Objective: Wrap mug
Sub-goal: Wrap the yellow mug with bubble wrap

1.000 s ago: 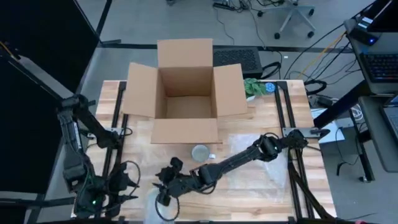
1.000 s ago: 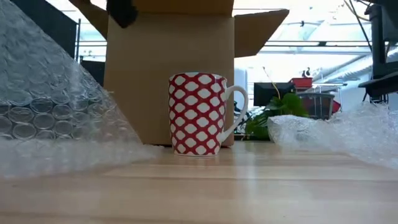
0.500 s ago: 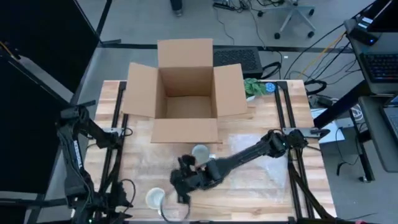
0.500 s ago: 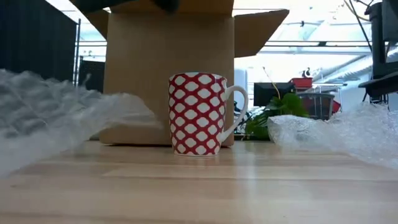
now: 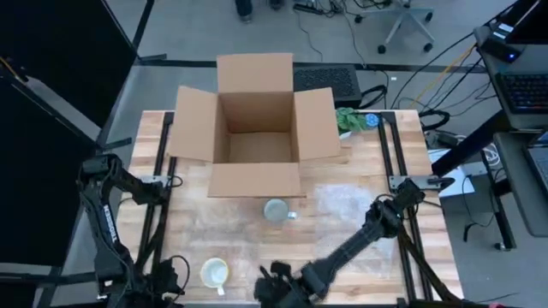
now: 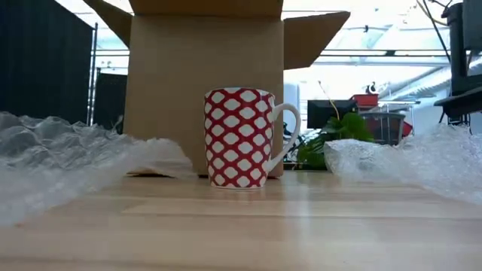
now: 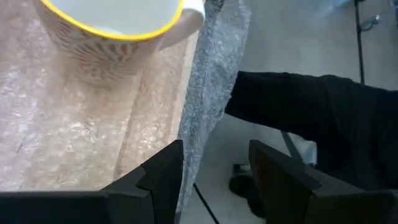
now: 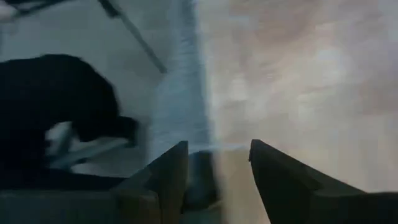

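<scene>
We see the mug (image 5: 276, 210) upright near the table's (image 5: 342, 248) middle, just before the box (image 5: 254, 128), on bare wood, with wrap (image 6: 68, 150) beside it. The right gripper (image 5: 278, 291) is at the front edge, open over the wrap's border. The left gripper (image 7: 214, 174), open, waits at the front-left corner beside a second mug (image 5: 213, 272).

Tall ceramic mug (image 6: 240, 138): we see red with a white diamond lattice, white handle.
Short mug with yellow rim (image 7: 111, 37): we note tan speckled pattern, white inside.
Open cardboard box (image 5: 254, 125): plain brown.
Wooden table (image 5: 342, 218): pale.
Bubble wrap sheet (image 6: 68, 162): clear, whitish.
</scene>
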Robot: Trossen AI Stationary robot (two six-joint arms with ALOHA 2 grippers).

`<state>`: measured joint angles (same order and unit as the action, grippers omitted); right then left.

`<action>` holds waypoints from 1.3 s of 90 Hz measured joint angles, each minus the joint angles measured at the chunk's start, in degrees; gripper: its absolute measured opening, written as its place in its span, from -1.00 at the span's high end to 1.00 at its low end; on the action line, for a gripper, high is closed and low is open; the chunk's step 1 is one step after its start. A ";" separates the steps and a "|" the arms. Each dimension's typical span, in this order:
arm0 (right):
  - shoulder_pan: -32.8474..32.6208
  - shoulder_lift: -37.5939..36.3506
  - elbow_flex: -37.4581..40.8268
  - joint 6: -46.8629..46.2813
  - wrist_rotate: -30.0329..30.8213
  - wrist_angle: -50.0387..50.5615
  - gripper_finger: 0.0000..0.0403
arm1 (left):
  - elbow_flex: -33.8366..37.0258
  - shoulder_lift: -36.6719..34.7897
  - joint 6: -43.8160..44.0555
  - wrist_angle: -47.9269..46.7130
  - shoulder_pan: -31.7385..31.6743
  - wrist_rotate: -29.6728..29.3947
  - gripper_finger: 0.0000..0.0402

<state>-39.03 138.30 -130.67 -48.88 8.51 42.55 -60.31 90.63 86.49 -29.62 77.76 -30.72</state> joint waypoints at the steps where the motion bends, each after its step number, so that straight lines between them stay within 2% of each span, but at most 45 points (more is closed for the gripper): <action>1: -0.39 0.00 0.00 -0.47 0.01 -0.42 0.11 | 0.00 0.07 -0.04 0.17 0.00 0.18 0.15; 21: -7.65 0.50 -0.02 -12.30 0.30 -8.71 -0.15 | 0.00 0.55 -1.36 0.97 0.02 2.20 0.15; 39: -12.20 4.33 -0.07 -16.09 4.18 -12.43 -0.20 | 0.00 0.55 -1.89 0.22 0.00 2.23 0.15; 63: -11.88 12.57 -0.07 -14.13 4.87 -17.17 -0.13 | 0.00 0.55 -1.87 -0.03 -0.02 1.12 0.15; 71: -10.18 14.13 -0.01 -14.10 1.80 -19.06 -0.12 | 0.00 0.55 -1.87 -0.03 -0.13 0.47 0.15; 77: -9.45 14.23 0.00 -13.97 -0.88 -19.72 -0.11 | 0.00 0.55 -1.87 -0.10 -0.15 0.31 0.15; 117: -7.77 14.07 -0.11 -18.27 -0.93 -18.03 -0.11 | -0.02 0.53 -2.91 -2.87 -0.15 -1.38 0.15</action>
<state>-46.81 152.36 -130.78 -67.15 7.58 24.52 -60.34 91.16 83.58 -32.49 77.60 -32.10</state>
